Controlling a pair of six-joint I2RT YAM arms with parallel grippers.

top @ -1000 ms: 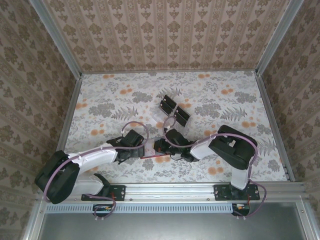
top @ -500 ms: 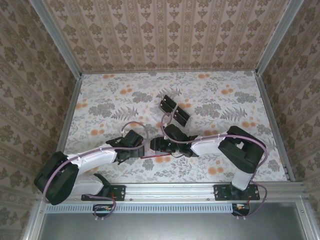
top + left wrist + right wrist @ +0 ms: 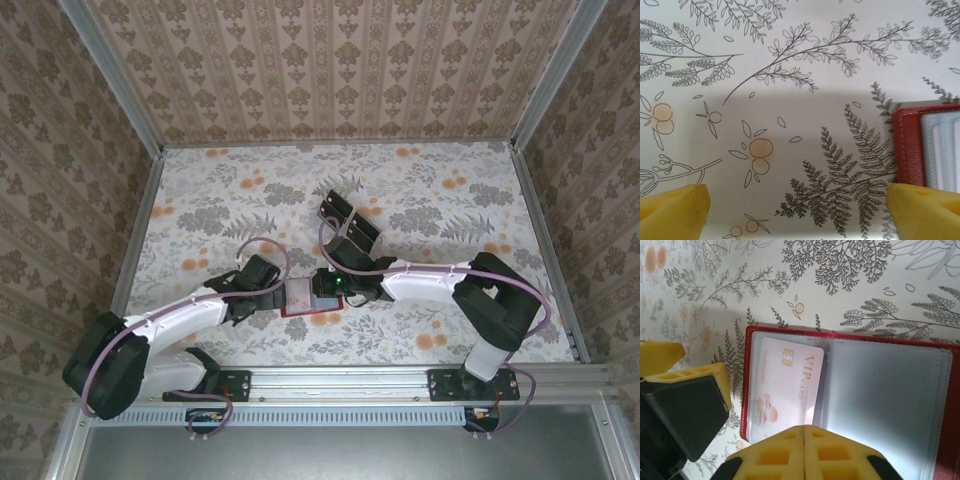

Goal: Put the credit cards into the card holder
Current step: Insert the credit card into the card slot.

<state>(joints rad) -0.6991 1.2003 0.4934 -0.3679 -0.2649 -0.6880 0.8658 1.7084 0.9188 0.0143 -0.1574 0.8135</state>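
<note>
Over the flower-printed bench (image 3: 805,65) the left jaws stand wide apart, their yellow tips (image 3: 675,210) in the bottom corners, and the open red card holder (image 3: 909,145) with grey pockets (image 3: 942,150) lies at the right edge, just above the tip on that side.

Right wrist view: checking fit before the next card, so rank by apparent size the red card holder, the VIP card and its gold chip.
1. red card holder, opened flat
2. VIP card
3. gold chip
All equally near, so ranking is sure.
</note>
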